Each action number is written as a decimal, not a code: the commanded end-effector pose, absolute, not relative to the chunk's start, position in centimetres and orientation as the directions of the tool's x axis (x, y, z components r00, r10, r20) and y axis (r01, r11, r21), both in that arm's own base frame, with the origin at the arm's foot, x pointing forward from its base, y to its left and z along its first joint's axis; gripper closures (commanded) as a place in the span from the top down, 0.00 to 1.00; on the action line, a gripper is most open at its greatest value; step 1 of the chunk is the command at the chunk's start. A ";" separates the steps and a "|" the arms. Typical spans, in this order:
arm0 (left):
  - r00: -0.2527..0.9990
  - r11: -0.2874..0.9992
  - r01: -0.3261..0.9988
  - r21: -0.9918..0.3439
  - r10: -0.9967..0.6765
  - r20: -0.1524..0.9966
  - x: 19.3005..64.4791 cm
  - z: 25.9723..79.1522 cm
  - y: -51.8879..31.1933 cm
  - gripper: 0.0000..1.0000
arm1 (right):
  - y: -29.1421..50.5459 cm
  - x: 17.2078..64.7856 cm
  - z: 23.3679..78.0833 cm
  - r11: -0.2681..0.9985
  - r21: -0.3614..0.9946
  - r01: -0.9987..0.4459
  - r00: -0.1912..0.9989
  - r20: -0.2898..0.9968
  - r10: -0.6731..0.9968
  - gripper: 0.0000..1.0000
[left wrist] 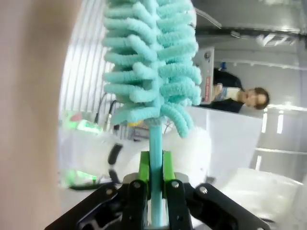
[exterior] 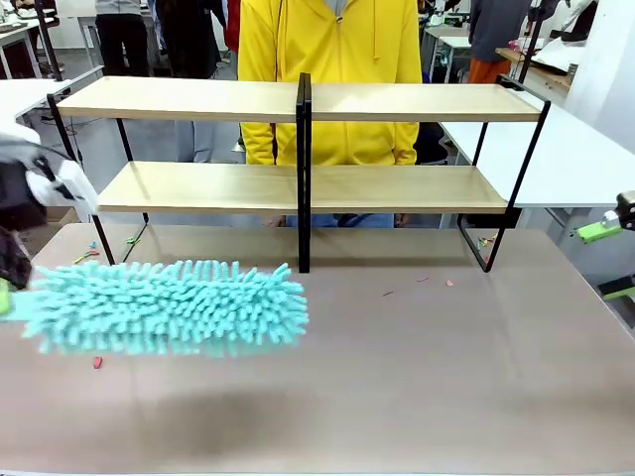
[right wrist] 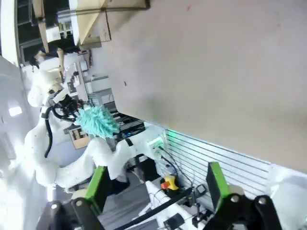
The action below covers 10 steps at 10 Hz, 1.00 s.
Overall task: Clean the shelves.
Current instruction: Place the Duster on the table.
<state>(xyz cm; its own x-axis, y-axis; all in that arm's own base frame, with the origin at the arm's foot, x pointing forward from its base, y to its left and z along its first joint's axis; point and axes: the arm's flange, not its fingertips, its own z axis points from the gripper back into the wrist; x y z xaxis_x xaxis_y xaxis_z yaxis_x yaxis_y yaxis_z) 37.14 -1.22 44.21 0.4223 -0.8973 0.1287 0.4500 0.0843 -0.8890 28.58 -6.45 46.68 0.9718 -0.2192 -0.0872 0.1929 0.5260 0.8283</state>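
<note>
We see our left end effector (left wrist: 156,191) clamped tight on the handle of a turquoise duster (exterior: 169,305), whose fluffy head hangs well above the worktop (exterior: 417,377). The shelves (exterior: 303,104) stand beyond it, untouched. Our right end effector (right wrist: 156,184) gapes wide, holding nothing.
</note>
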 end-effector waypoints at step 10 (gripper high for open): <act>0.475 0.182 0.690 -0.700 -0.844 0.248 38.8 41.1 -2.3 0.12 | -5.3 27.7 48.9 0.570 0.811 0.130 0.981 -0.023 -0.192 1.00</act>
